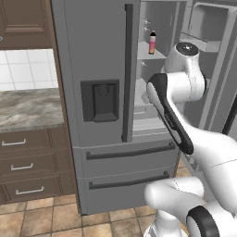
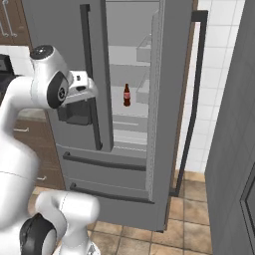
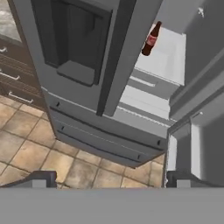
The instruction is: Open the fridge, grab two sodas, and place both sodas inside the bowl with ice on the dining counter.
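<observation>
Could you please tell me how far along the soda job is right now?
Done: the fridge's right door stands open. In hand: nothing; the gripper is open, facing the fridge. Left: one soda bottle stands on a shelf; both sodas must be grabbed and placed.

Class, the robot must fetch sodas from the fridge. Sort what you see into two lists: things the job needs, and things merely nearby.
Needed for the job:
fridge, right door open
soda bottle on a shelf inside

Merely nearby:
wooden drawers
stone countertop
tiled floor
</observation>
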You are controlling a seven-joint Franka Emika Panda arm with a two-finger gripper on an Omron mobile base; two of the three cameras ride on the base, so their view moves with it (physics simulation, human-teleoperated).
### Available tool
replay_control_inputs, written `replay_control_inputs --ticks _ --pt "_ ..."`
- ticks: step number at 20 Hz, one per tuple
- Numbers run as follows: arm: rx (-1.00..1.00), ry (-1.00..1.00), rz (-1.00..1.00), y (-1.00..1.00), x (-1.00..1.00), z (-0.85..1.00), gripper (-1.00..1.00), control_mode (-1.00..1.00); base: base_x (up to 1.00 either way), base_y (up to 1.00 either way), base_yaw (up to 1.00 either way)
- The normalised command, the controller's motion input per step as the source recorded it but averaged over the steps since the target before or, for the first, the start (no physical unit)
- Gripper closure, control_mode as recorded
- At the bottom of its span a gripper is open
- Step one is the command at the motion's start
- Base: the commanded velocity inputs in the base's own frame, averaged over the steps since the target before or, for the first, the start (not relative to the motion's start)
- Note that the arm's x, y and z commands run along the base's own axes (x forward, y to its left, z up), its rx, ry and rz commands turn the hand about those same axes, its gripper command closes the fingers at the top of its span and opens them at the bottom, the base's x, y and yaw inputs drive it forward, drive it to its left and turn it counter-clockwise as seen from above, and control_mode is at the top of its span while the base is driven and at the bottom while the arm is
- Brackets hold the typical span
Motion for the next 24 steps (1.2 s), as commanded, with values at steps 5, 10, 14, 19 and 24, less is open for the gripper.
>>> replay_control_inputs --ticks 5,10,14,19,24 --pt "0.19 -0.22 0.10 0.23 0.49 0.54 -1.00 -1.00 0.00 0.00 0.00" --pt "0.13 -0.19 -0.03 0.34 0.37 0.38 -1.00 -1.00 0.00 0.00 0.00" --pt "0.02 -0.09 -0.19 0.22 0.30 0.27 -1.00 -1.00 0.00 0.00 0.00" --pt "0.00 -0.05 -0.17 0.04 0.34 0.16 -1.00 -1.00 0.00 0.00 0.00" --pt "0.01 -0.02 -0.08 0.00 0.41 0.03 -1.00 -1.00 0.00 0.00 0.00"
